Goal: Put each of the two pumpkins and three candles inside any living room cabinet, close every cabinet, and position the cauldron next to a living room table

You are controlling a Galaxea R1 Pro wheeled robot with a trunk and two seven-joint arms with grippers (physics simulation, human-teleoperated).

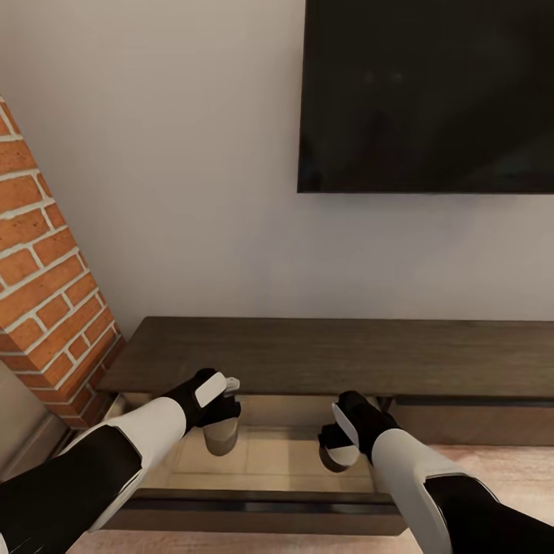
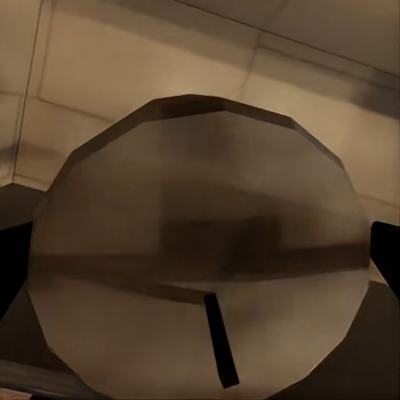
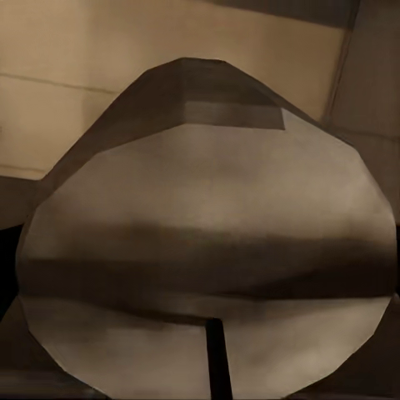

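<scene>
At the far left of the head view a red brick column (image 1: 46,285) stands against the pale wall. Just beside it begins the cabinet (image 1: 331,355), a long low dark brown unit along the wall. Its left drawer (image 1: 269,458) is pulled open toward the robot, and the pale beige inside is visible.

The left pincer (image 1: 221,415) is above the left part of this open drawer and it grasps a candle (image 1: 221,437), a stubby beige-grey cylinder that hangs down upright under the fingers. In the left wrist view this candle (image 2: 200,250) is very close to the camera, with its round top face and a small dark wick, and the beige drawer floor is behind it. I cannot tell if the candle touches the drawer floor.

The right pincer (image 1: 338,442) is over the right part of the same drawer and it is closed around a second candle (image 1: 338,455), which looks tilted. In the right wrist view the second candle (image 3: 208,250) also shows its top face and dark wick, with the drawer inside behind it.

Above the cabinet, at the upper right, a black television (image 1: 427,96) is fixed on the wall. Its screen is dark. No writing or brand can be read anywhere.
</scene>
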